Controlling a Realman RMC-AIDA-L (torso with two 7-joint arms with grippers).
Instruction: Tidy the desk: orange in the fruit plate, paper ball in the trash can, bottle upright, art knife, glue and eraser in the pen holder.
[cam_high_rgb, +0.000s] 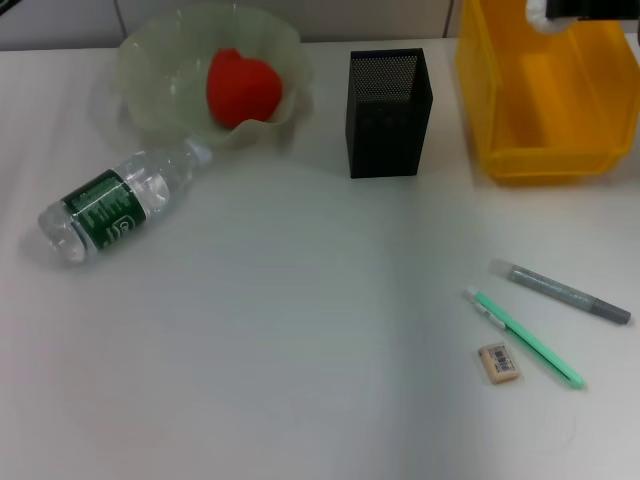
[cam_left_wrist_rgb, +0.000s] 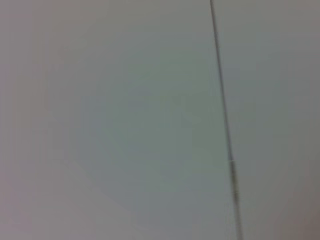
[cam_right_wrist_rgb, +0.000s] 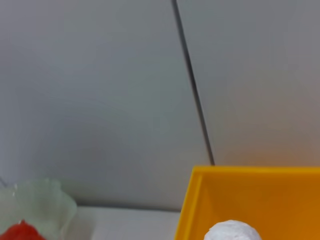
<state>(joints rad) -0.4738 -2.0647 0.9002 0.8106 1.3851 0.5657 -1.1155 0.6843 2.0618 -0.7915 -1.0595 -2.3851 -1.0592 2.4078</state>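
Observation:
My right gripper (cam_high_rgb: 585, 8) hangs at the top right over the yellow trash can (cam_high_rgb: 545, 100), letting go of the white paper ball (cam_high_rgb: 540, 12). The right wrist view shows the paper ball (cam_right_wrist_rgb: 232, 231) above the trash can (cam_right_wrist_rgb: 250, 200). In the pale green fruit plate (cam_high_rgb: 150, 60) rests the orange (cam_high_rgb: 242, 86). The bottle (cam_high_rgb: 115, 205) lies on its side at the left of the desk (cam_high_rgb: 300, 330). Behind the middle stands the black mesh pen holder (cam_high_rgb: 389, 112). At the front right lie the grey glue stick (cam_high_rgb: 560, 291), the green art knife (cam_high_rgb: 525, 338) and the eraser (cam_high_rgb: 500, 362). My left gripper is out of view.
A grey panelled wall runs behind the desk, and it fills the left wrist view. The fruit plate (cam_right_wrist_rgb: 40, 205) with the orange (cam_right_wrist_rgb: 20, 232) shows in a corner of the right wrist view.

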